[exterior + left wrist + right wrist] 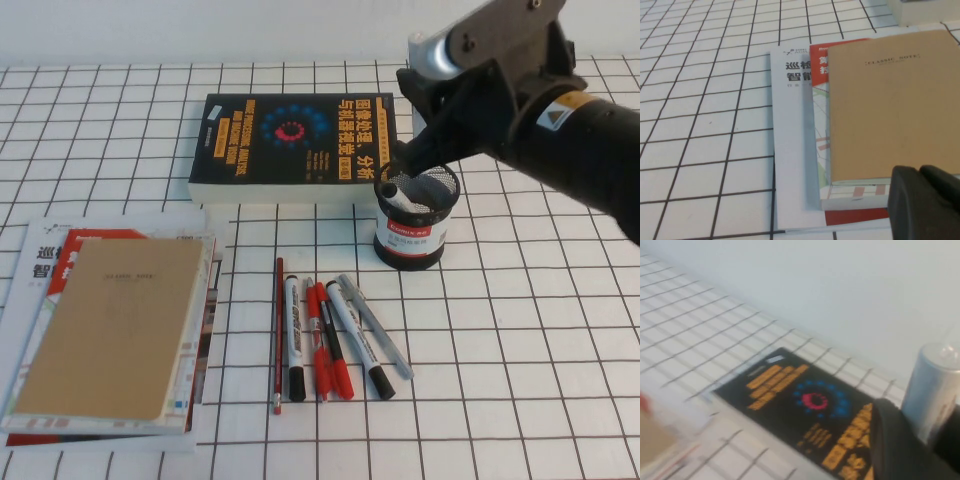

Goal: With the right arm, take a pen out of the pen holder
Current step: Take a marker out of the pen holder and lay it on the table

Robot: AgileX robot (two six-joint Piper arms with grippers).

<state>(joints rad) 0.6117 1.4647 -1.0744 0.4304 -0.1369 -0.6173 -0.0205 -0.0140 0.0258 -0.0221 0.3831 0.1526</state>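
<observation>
A white table [520,380] ruled with a black grid fills the scene, and a plain pale wall [200,30] runs along its far edge. A black book [295,140] with orange lettering and a blue-and-red ring on its cover lies flat at the far middle. Just beside its right end stands the pen holder [412,245], an upright black mesh cup with a red-and-white label. A pale pen [396,197] leans inside it, its lower part within the cup and its silver upper end rising past the rim. The right gripper [402,165] reaches down from the right to the holder's rim, and its dark fingers are clamped on that pen, whose silver barrel lies against a finger in the right wrist view. Nearer the robot, a row of loose pens [330,340] in red, black, white and grey lies side by side on the grid. At the robot's left a tan notebook [115,325] tops a stack of booklets [795,150]. The left gripper [920,172] is held back on the robot's side of the stack, fingers together and holding nothing.
</observation>
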